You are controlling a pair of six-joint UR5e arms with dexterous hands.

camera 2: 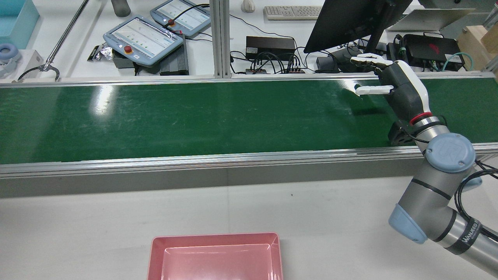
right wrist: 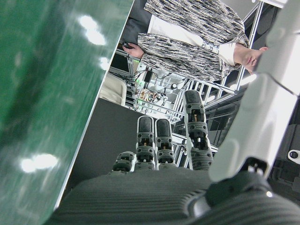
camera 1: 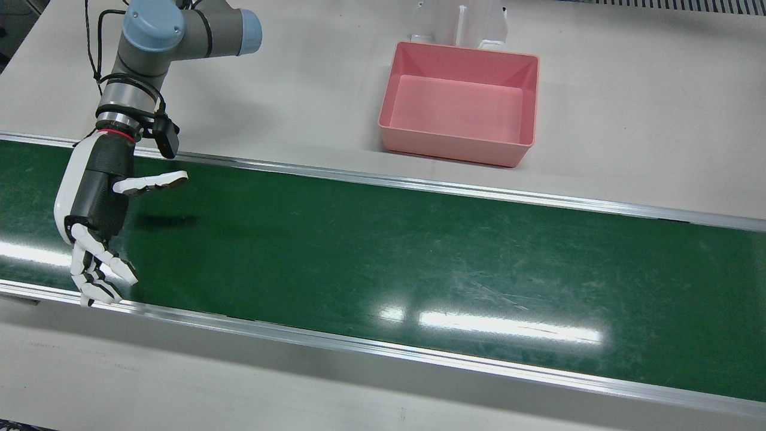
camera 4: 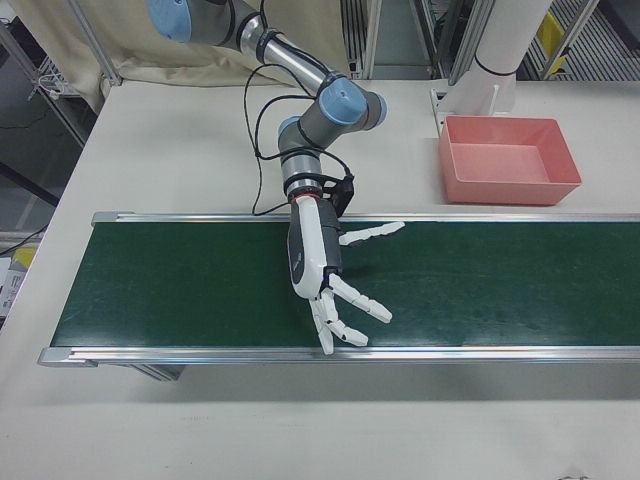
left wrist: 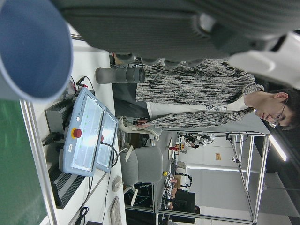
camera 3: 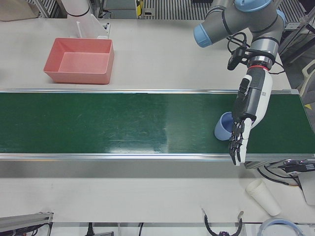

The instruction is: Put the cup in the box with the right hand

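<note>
A blue cup [camera 3: 224, 126] stands on the green conveyor belt [camera 3: 123, 123] near its right end in the left-front view. It touches or nearly touches the palm side of my left hand [camera 3: 246, 118], whose fingers are straight and open. The left hand view shows the cup's rim [left wrist: 33, 47] beside the palm [left wrist: 187, 28]. My right hand [camera 1: 96, 203] is open and empty over the belt's other end, fingers spread; it also shows in the rear view [camera 2: 393, 87] and the right-front view [camera 4: 320, 270]. The pink box [camera 1: 455, 146] is empty on the table beyond the belt.
A white stand [camera 1: 461, 24] is right behind the box. A white paper cup [camera 3: 263, 196] lies on the table in front of the belt near the left arm. Teach pendants [camera 2: 144, 37] and a monitor [camera 2: 350, 19] sit past the belt's far rail. A person [left wrist: 211, 98] stands there.
</note>
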